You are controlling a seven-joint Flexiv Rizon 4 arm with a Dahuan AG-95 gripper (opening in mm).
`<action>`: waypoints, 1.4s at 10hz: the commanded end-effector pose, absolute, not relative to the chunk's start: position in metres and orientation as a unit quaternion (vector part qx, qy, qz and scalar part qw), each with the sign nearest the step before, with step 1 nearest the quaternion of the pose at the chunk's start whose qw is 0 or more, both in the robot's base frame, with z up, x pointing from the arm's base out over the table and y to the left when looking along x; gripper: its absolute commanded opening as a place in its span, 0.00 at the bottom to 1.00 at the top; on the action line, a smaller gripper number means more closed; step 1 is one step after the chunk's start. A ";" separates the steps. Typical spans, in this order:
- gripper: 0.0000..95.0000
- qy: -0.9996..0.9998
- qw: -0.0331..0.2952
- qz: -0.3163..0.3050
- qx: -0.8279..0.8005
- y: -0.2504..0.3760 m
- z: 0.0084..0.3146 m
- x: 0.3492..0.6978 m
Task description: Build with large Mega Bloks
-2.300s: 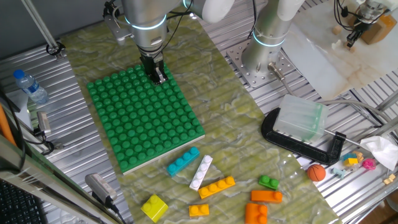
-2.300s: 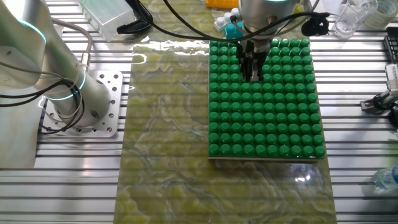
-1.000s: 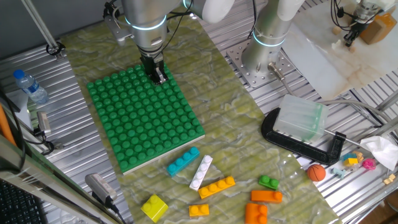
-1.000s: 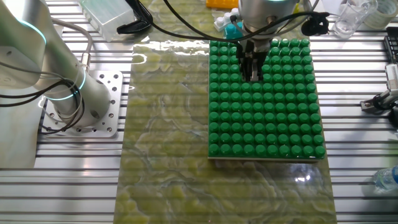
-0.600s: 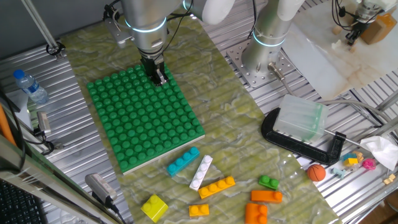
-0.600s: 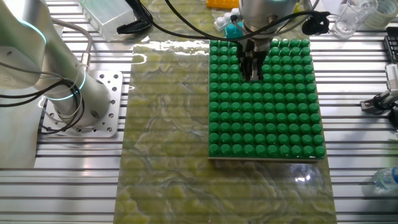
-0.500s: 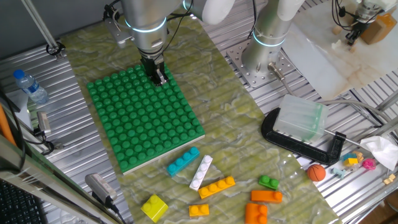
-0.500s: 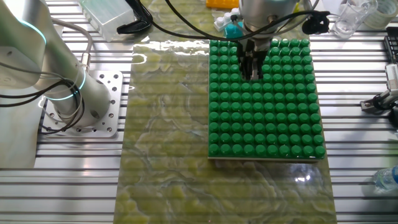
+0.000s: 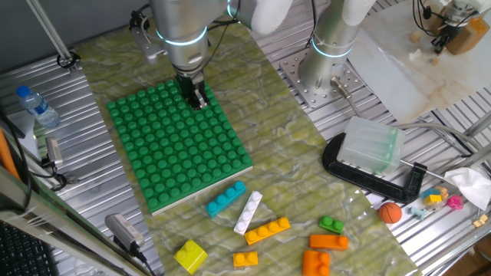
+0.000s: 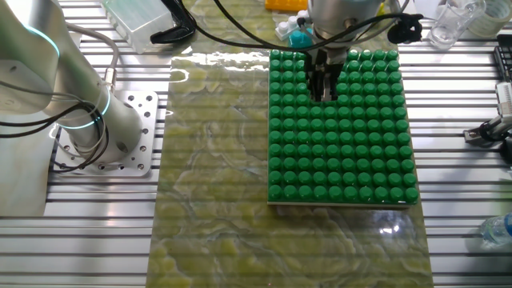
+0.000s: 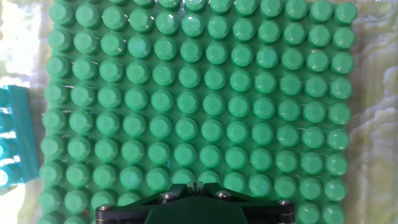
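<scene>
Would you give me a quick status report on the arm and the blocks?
Gripper shut, empty, high over the green baseplate. Baseplate bare; loose bricks lie on the mat beyond its edge. Nothing in the way.

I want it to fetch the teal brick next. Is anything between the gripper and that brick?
Nothing visible. The gripper hangs above the green studded board, and only bare studs lie between it and the teal brick lying off the board's near edge.
</scene>
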State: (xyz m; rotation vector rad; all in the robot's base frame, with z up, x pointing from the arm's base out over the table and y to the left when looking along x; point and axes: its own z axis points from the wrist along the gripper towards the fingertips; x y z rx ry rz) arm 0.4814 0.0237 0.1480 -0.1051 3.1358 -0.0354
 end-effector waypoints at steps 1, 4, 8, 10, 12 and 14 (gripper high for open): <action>0.00 0.999 0.011 -0.008 -0.030 0.035 0.147 0.482; 0.00 0.999 0.019 -0.009 -0.045 0.051 0.143 0.482; 0.00 0.998 0.025 -0.008 -0.061 0.070 0.137 0.482; 0.00 0.998 0.028 -0.004 -0.064 0.071 0.137 0.481; 0.00 0.997 0.027 -0.005 -0.068 0.071 0.137 0.481; 0.00 0.997 0.029 -0.003 -0.066 0.071 0.137 0.482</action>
